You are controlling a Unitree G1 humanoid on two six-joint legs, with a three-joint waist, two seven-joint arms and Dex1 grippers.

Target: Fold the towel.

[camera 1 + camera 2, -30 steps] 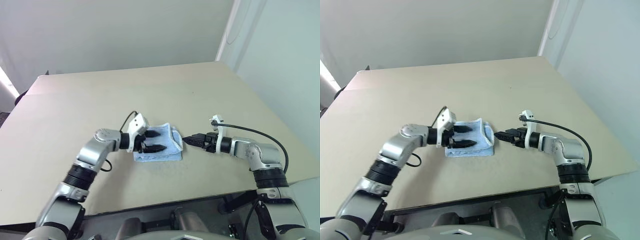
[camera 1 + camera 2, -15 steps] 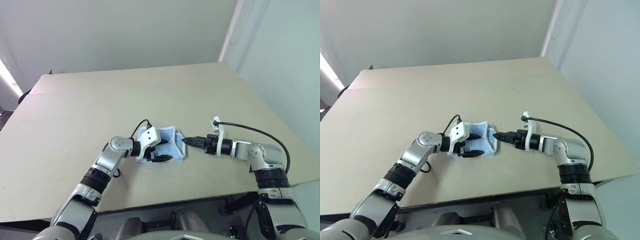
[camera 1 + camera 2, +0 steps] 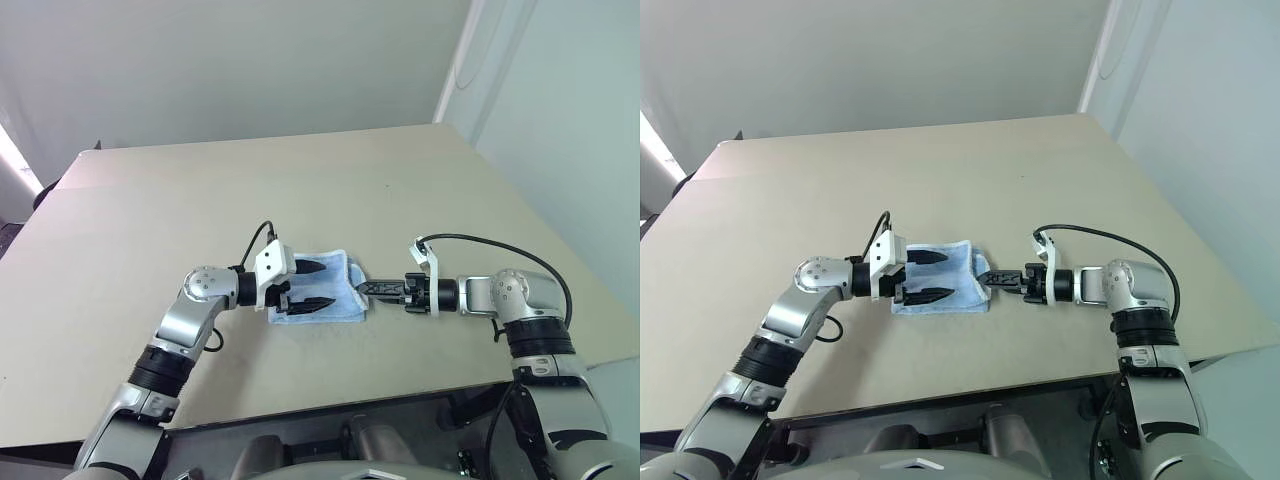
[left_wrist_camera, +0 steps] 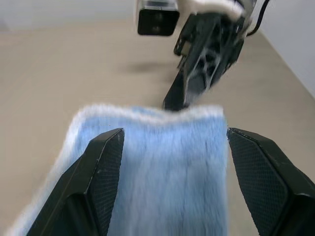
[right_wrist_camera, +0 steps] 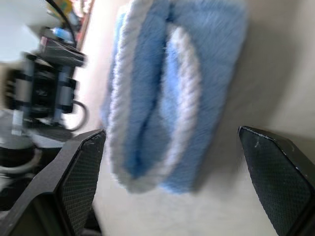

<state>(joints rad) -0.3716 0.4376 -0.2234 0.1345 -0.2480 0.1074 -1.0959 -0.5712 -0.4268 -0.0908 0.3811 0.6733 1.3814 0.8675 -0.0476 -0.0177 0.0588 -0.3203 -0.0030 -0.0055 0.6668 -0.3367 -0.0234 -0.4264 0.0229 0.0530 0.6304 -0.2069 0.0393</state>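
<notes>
The towel [image 3: 325, 292] is a light blue cloth with white edging, lying folded into a small thick pad on the tan table [image 3: 150, 200]. My left gripper [image 3: 312, 285] hovers over the pad from its left side, open, one black finger along the far half and one along the near half. In the left wrist view the towel [image 4: 162, 167] spreads between the two fingers. My right gripper [image 3: 362, 288] points in from the right, open, its tips at the towel's right folded edge [image 5: 162, 98]. From the left wrist the right gripper [image 4: 197, 73] shows just beyond that edge.
The table's front edge [image 3: 350, 400] runs close below both arms and its right edge [image 3: 560, 270] lies just past my right arm. Pale walls stand behind and to the right. A black cable [image 3: 480, 240] loops over my right wrist.
My right gripper has rolled about its own axis and edged left, up to the towel's right edge. My left gripper rose slightly over the towel. The towel lies as before.
</notes>
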